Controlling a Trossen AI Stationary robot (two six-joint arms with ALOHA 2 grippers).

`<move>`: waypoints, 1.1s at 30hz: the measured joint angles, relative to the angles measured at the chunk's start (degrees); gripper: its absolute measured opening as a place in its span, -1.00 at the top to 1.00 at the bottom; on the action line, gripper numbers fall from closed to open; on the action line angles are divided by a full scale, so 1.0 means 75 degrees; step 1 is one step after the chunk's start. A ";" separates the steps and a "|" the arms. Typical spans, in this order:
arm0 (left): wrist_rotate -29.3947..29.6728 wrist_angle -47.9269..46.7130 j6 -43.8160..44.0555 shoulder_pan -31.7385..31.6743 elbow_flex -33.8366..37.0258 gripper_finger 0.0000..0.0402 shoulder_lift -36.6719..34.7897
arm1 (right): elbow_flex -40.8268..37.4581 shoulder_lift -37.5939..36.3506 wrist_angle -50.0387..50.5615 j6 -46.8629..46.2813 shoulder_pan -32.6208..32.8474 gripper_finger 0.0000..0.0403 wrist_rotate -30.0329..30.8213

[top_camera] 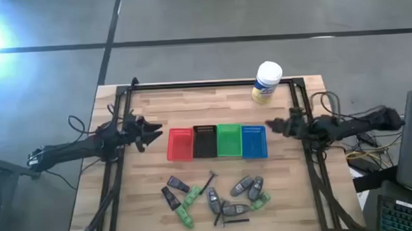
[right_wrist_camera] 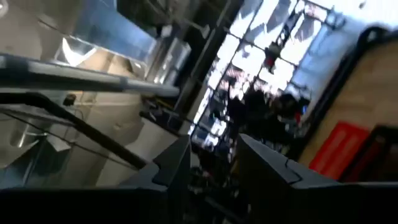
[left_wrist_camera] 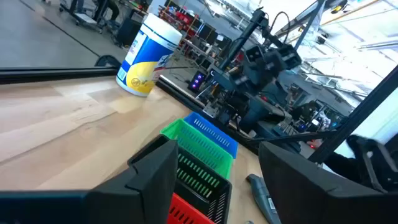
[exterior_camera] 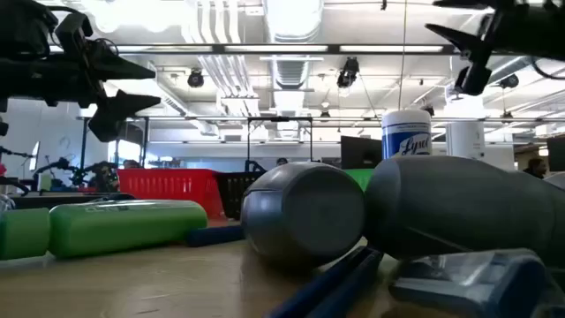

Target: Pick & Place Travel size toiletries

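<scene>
The travel size toiletries lie loose on the wooden table near its near edge: black tubes (top_camera: pixel 173 189), green tubes (top_camera: pixel 187 203), grey oval bottles (top_camera: pixel 244 187) and a thin black stick (top_camera: pixel 207 183). In the low view a green tube (exterior_camera: pixel 124 225) and two grey bottles (exterior_camera: pixel 305 212) fill the foreground. My left gripper (top_camera: pixel 158 133) hangs open above the table, left of the red bin. My right gripper (top_camera: pixel 268 127) hangs open just right of the blue bin. Both are raised and hold nothing. In the left wrist view my left gripper (left_wrist_camera: pixel 214 155) faces the row of bins.
A row of small bins stands mid-table: red (top_camera: pixel 180 144), black (top_camera: pixel 204 142), green (top_camera: pixel 229 141), blue (top_camera: pixel 254 141). A white-and-yellow canister (top_camera: pixel 267 81) stands at the far edge. Black frame rails run along the table's left, right and far sides.
</scene>
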State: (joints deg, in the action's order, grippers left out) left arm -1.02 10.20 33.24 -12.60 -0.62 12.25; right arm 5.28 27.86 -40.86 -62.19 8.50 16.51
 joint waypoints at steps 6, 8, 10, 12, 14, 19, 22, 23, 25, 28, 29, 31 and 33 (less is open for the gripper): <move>0.0000 0.0000 0.0000 0.0000 0.0000 -0.14 0.0000 | 0.1275 0.2370 0.0061 -0.1051 0.1189 0.33 -0.0743; 0.0000 -0.0003 0.0000 0.0000 0.0000 -0.14 0.0000 | 0.1692 0.2961 0.0206 -0.1454 0.1511 0.35 -0.1404; 0.0000 0.0000 0.0000 0.0000 0.0000 -0.14 0.0000 | 0.2126 0.3519 0.0598 -0.1842 0.1817 0.38 -0.1925; 0.0000 -0.0001 0.0000 0.0000 0.0000 -0.14 0.0000 | 0.2562 0.4011 0.1188 -0.2174 0.2130 0.41 -0.2161; 0.0000 -0.0003 0.0000 0.0000 0.0000 -0.14 0.0000 | 0.3061 0.4483 0.1865 -0.2370 0.2453 0.44 -0.2484; 0.0001 -0.0001 0.0000 0.0000 0.0000 -0.14 0.0000 | 0.4169 0.5477 0.3938 -0.1964 0.3213 0.49 -0.4593; 0.0000 0.0000 0.0001 0.0000 0.0000 -0.14 0.0000 | 0.4613 0.5774 0.5562 -0.1710 0.3430 0.51 -0.5428; 0.0000 0.0000 0.0001 0.0000 0.0000 -0.14 0.0000 | 0.4720 0.5836 0.6168 -0.1623 0.3480 0.52 -0.5448; 0.0000 0.0000 0.0000 0.0000 0.0000 -0.14 0.0000 | 0.4859 0.5920 0.6926 -0.1350 0.3552 0.53 -0.5408; 0.0000 -0.0003 0.0000 0.0000 0.0000 -0.14 0.0000 | 0.4912 0.5936 0.6965 -0.1154 0.3640 0.56 -0.5532; 0.0000 -0.0003 0.0000 0.0000 0.0000 -0.14 0.0000 | 0.4913 0.5936 0.6829 -0.1139 0.3674 0.57 -0.5551; 0.0000 -0.0003 0.0000 0.0000 0.0000 -0.14 0.0000 | 0.4913 0.5936 0.6565 -0.1144 0.3694 0.58 -0.5558; 0.0000 0.0000 0.0000 0.0000 0.0000 -0.14 0.0000 | 0.4913 0.5936 0.6367 -0.1267 0.3697 0.58 -0.5555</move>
State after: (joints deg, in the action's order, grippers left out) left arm -1.02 10.20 33.23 -12.60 -0.62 12.25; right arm 42.13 72.38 6.89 -71.69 36.23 -25.15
